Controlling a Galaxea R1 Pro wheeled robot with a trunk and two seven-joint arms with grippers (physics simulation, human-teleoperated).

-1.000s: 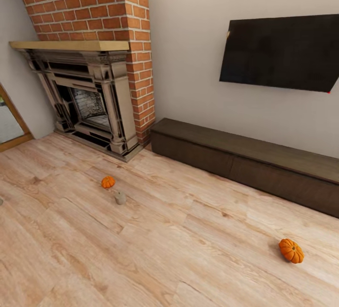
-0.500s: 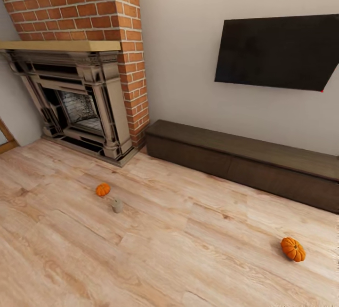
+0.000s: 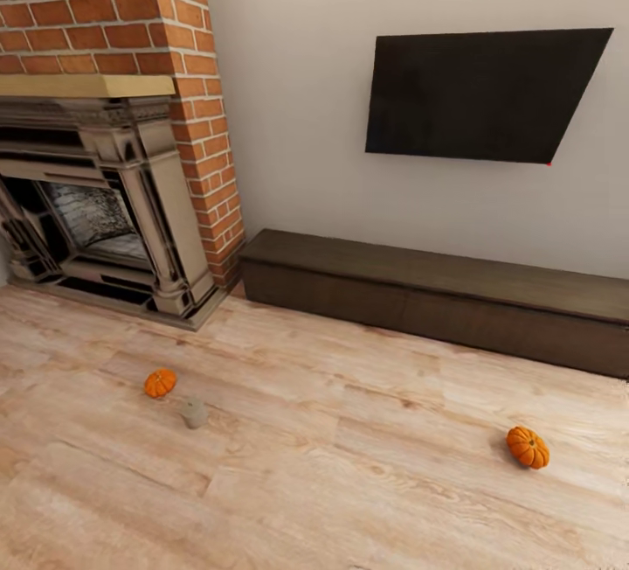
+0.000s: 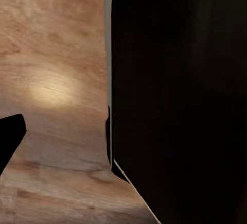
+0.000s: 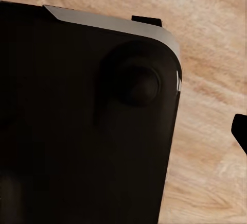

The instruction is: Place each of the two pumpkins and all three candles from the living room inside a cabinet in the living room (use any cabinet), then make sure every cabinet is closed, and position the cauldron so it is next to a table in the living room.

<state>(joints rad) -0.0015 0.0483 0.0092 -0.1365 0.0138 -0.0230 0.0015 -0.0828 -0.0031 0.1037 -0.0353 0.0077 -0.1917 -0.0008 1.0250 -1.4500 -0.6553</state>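
Two small orange pumpkins lie on the wood floor in the head view: one pumpkin at the left in front of the fireplace, the other pumpkin at the right. A stubby grey candle stands just beside the left pumpkin. The long, low dark-brown cabinet runs along the far wall with its drawer fronts shut. In the left wrist view a dark fingertip pokes in over the floor, and another fingertip edges into the right wrist view. The cauldron and the table are out of view.
A brick chimney with an ornate fireplace fills the far left corner. A black TV hangs on the wall above the cabinet. Open wood floor stretches between me and the cabinet. The robot's dark body blocks much of both wrist views.
The whole head view has shifted left, so the camera has moved; the fireplace now sits partly off the left edge. The pumpkins and candle have stayed in place.
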